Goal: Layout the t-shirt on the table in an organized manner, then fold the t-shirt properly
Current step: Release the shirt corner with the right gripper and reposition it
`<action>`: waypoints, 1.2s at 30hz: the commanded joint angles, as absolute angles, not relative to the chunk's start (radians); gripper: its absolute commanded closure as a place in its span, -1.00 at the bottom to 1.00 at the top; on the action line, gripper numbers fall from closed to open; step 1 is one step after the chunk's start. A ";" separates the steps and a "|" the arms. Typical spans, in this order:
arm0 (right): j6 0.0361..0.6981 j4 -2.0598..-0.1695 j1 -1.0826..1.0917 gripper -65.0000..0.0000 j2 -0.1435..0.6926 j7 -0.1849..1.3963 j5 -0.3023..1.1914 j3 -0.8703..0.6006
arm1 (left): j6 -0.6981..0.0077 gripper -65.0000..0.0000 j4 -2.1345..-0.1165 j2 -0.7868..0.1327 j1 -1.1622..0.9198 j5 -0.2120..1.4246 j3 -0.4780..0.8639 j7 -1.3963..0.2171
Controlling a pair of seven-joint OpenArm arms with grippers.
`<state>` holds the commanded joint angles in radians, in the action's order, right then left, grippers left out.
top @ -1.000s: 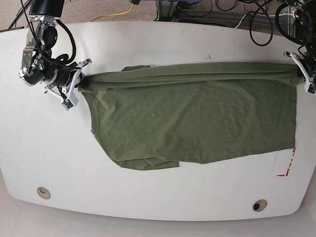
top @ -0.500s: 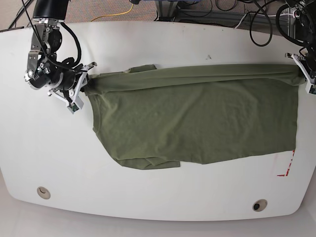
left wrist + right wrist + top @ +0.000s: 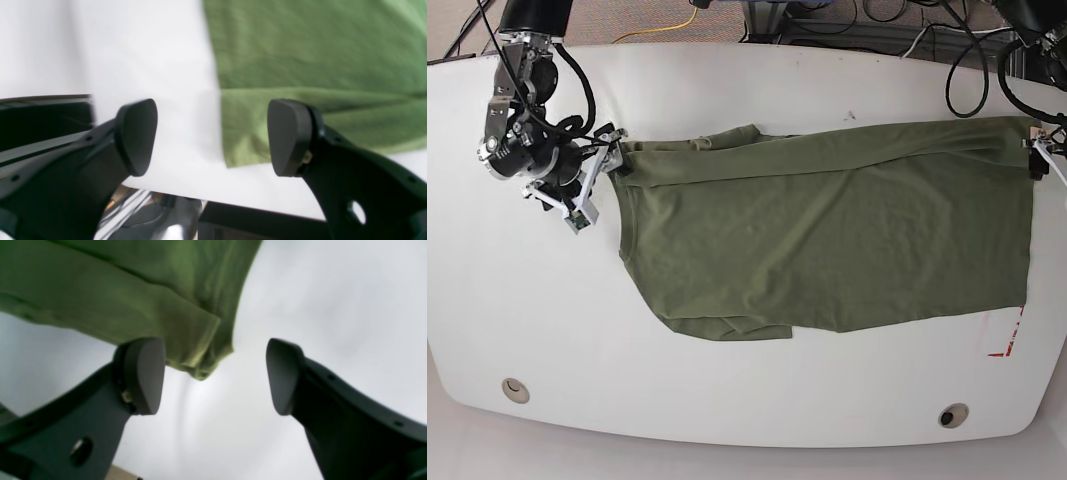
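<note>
The olive-green t-shirt (image 3: pixel 827 235) is spread across the white surface (image 3: pixel 727 400). Both jaws are wide apart, holding nothing. Layout appears done; a fold grasp is needed next.

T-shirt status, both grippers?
Left gripper open, right gripper open. T-shirt flat on table, one sleeve tucked under. Nothing in the way.

Bright, even light washes the white table (image 3: pixel 747 400) in the base view, shadows faint. Both wrist views are soft: near fingers (image 3: pixel 136 136) blurred, green cloth (image 3: pixel 133 306) unsharp, edges bowed.
</note>
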<state>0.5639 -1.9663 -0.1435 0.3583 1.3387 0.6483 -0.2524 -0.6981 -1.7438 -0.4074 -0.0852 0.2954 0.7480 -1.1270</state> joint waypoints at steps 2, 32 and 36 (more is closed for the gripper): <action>0.564 -1.969 -0.176 -0.39 0.354 1.339 0.694 -0.252 | -0.698 -0.47 -1.770 -0.421 -0.082 0.297 0.753 -1.127; 0.564 -1.972 -0.248 -0.39 0.334 1.181 0.601 -0.216 | -0.698 -0.47 -1.825 -0.335 -0.349 0.294 0.777 -0.855; 0.561 -1.969 -0.252 -0.39 0.337 1.130 0.599 -0.216 | -0.698 -0.47 -1.824 -0.335 -0.374 0.292 0.777 -0.812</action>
<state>0.5608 -1.9693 -0.2524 0.3368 1.1301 0.5992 -0.2156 -0.6981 -1.8236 -0.3353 -0.3736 0.2923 0.7772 -0.8124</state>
